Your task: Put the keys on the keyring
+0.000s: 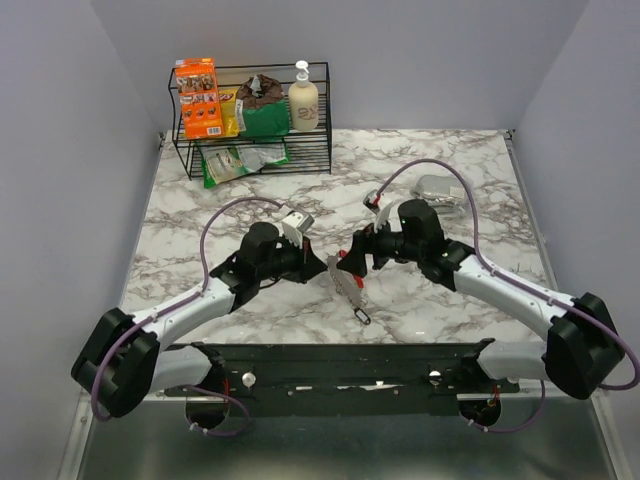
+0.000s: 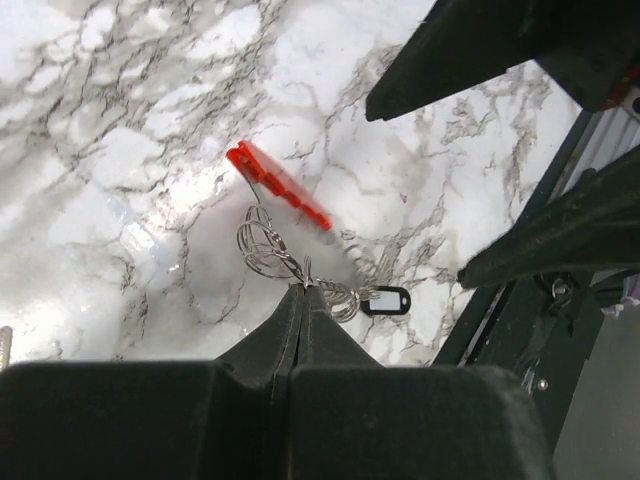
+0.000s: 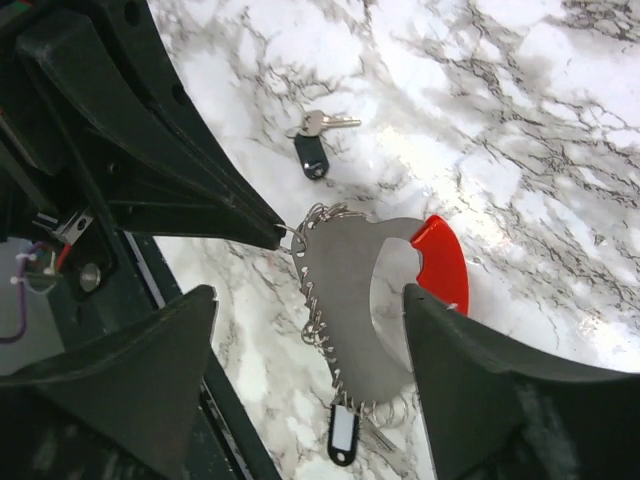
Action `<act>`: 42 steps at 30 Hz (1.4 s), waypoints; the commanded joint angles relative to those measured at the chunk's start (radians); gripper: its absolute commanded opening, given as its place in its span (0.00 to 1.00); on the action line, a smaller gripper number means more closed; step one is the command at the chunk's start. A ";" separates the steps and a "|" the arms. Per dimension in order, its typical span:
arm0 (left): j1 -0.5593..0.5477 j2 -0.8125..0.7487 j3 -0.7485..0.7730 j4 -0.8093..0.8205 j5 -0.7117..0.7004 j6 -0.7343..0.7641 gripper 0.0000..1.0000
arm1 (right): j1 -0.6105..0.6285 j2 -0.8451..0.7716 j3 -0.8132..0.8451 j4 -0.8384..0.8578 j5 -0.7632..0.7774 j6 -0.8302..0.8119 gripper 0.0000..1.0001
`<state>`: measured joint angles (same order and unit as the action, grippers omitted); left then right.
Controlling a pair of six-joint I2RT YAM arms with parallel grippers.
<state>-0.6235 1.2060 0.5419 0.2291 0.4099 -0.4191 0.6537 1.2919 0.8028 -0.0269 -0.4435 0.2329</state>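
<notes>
The keyring (image 3: 350, 290) is a flat gray D-shaped plate with a red curved side (image 3: 440, 260) and several wire loops along its edge. It hangs just above the marble. My left gripper (image 2: 303, 290) is shut on one wire loop at its end, and it also shows in the top view (image 1: 322, 262). My right gripper (image 3: 308, 300) is open, its fingers (image 3: 480, 370) on either side of the plate without touching it. A key with a black, white-labelled tag (image 3: 342, 435) hangs from the keyring's lower end. A loose key with a dark tag (image 3: 315, 145) lies on the table beyond.
A black wire rack (image 1: 255, 150) with an orange box, bags and a soap bottle stands at the back left. A gray object (image 1: 435, 187) lies at the back right. The dark mounting rail (image 1: 340, 365) runs along the near edge.
</notes>
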 commanded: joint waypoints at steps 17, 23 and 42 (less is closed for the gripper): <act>-0.050 -0.221 0.107 -0.152 0.075 0.186 0.00 | 0.007 -0.258 -0.102 0.185 -0.210 -0.075 1.00; -0.084 -0.278 0.092 -0.151 0.072 0.247 0.00 | 0.007 -0.279 -0.114 0.212 -0.290 -0.080 0.99; -0.148 -0.332 0.125 -0.178 0.132 0.329 0.00 | 0.007 -0.244 -0.065 0.234 -0.488 -0.076 0.72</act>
<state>-0.7574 0.8993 0.6449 0.0452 0.4934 -0.1192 0.6537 1.0332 0.7021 0.1864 -0.8696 0.1734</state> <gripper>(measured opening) 0.009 0.725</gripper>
